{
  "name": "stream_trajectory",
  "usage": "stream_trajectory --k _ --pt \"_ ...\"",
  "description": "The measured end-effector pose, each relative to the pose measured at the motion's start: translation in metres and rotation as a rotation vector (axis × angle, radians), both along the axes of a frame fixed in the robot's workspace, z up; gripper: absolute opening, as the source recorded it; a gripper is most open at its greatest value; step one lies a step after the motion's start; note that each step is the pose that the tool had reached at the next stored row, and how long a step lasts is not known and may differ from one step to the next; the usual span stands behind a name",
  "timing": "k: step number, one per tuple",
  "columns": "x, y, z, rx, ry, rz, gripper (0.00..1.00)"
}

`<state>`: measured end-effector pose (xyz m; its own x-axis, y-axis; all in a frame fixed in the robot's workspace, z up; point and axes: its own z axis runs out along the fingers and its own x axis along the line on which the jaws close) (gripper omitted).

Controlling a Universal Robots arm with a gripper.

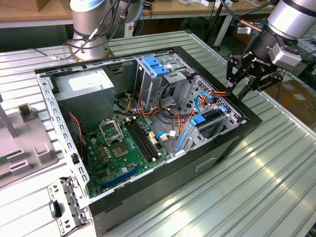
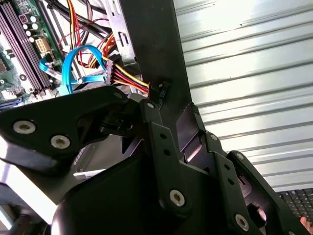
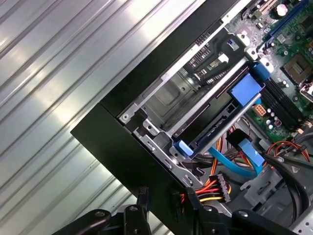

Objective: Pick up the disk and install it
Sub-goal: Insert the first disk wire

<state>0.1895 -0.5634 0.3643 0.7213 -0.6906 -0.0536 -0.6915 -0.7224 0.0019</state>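
My pincer (image 1: 236,85), fingers apart and holding nothing, hovers over the case (image 1: 237,132) rim; the disk (image 3: 215,115) appears seated in its bay.

arm reaches down, gripper (image 1: 236,85) fingers spread apart, holding nothing.
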Motion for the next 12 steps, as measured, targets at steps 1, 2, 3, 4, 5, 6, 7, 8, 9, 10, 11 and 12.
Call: stream_trajectory --k 1,2,3,4,5,6,7,8,9,10,11,12 --pt "0.0002 0.0001 0.0000 -0.0001 0.0000 0.012 0.42" --pt "0.0005 0.0002 -0.0001 -0.0001 -0.0001 0.021 0.42" --pt "0.0006 0.0002 -0.0002 0.0000 0.0000 0.023 0.42" --pt "0.0006 0.0002 -0.0002 -0.0001 0.0000 0.023 0.42" --pt "0.0006 0.0003 -0.0002 -0.0001 0.0000 0.023 0.42" --pt "0.0006 0.0003 -0.0002 -0.0001 0.0000 0.023 0.42" --pt "0.0006 0.0003 -0.0002 0.0000 0.0000 0.024 0.42" --pt "0.0006 0.0003 -0.0002 0.0000 0.0000 0.024 0.42" --pt "0.0006 0.0003 -0.0002 -0.0001 0.0000 0.024 0.42" --pt "0.0006 0.0003 -0.0002 -0.0001 0.0000 0.024 0.42" --pt "0.0006 0.0003 -0.0002 -0.0001 0.0000 0.024 0.40" --pt "0.0006 0.0003 -0.0003 -0.0001 0.0000 0.024 0.34"
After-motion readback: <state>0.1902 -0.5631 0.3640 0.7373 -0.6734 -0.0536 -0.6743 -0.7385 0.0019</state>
